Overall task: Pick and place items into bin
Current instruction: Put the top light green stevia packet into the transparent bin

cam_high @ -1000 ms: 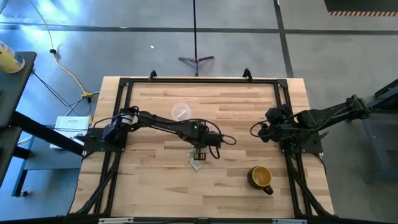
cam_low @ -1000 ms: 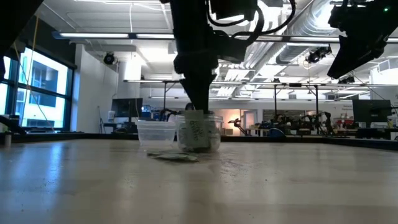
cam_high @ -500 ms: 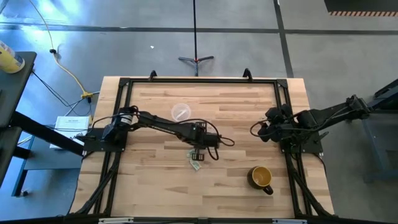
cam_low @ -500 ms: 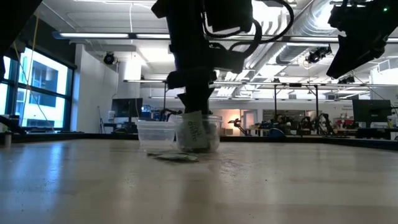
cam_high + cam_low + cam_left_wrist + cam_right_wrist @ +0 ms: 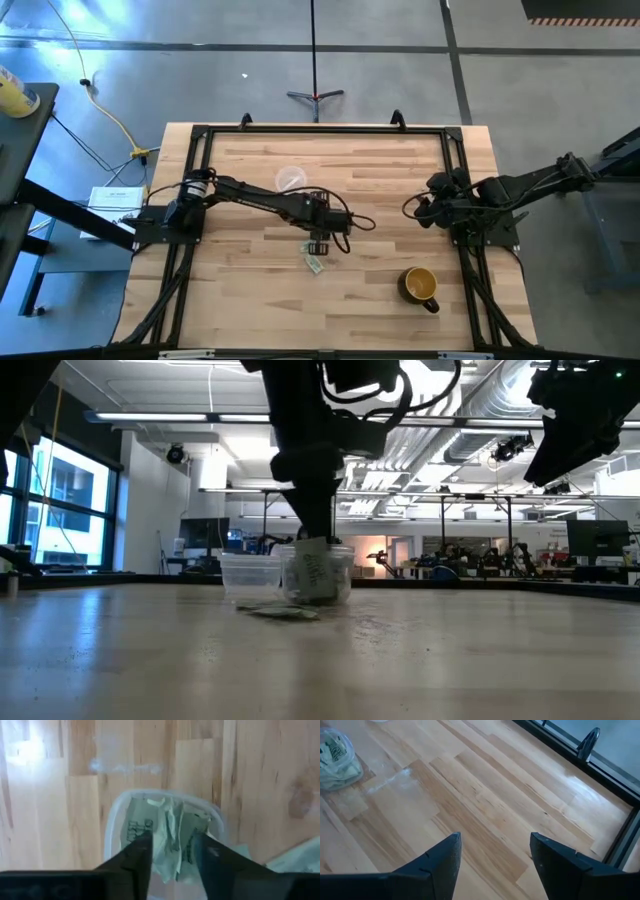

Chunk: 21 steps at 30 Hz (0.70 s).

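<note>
The bin, a small clear cup, stands near the table's middle and holds several crumpled pale green items. My left gripper hangs open just above the cup's mouth, pointing down, one finger on either side of the pieces that stick up. I cannot tell whether the fingers touch them. In the high view the gripper hides the cup. More items lie flat on the wood just near of it. My right gripper waits open, raised at the table's right.
A clear round tub stands on the wood far-left of the bin. A black mug, mustard-yellow inside, stands at the near right. Black frame rails run along the table's left, right and far edges.
My left gripper has stayed over the bin and its fingers have parted. The arm behind it has drawn back slightly toward the table's left.
</note>
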Motion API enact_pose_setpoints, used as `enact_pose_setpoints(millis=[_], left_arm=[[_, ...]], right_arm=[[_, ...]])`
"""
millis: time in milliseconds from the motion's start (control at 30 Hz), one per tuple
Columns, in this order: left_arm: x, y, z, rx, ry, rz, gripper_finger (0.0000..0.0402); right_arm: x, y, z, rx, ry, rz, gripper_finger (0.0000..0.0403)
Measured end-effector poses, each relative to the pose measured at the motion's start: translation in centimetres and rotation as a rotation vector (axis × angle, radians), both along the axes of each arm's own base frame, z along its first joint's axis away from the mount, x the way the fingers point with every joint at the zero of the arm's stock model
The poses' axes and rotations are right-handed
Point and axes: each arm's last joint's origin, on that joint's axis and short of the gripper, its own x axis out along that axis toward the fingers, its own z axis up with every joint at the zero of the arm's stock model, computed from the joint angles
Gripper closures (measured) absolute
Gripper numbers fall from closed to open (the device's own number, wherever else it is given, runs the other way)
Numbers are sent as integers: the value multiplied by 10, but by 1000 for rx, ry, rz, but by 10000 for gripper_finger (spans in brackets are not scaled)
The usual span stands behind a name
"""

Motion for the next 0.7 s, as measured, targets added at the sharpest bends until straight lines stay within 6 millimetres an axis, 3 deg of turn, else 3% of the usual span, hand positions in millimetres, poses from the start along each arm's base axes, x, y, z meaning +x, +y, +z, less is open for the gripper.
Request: enact_pose_setpoints(millis=[233,433,533,600,700], left_arm=[[-12,-2,7,-35,57,73,169],[-26,-17,60,-50,-139,140,175],[-34,-27,71,-83,-169,186,186],[-44,-39,60,-122,-92,203,194],[-56,-70,25,-190,-36,171,202]], right_arm=[[0,0,0,1,-5,0,176],[1,0,1,-19,-10,-6,175],[1,0,0,-28,-9,-7,175],[2,0,0,-30,-4,-5,174],[2,0,-1,-31,2,-4,175]])
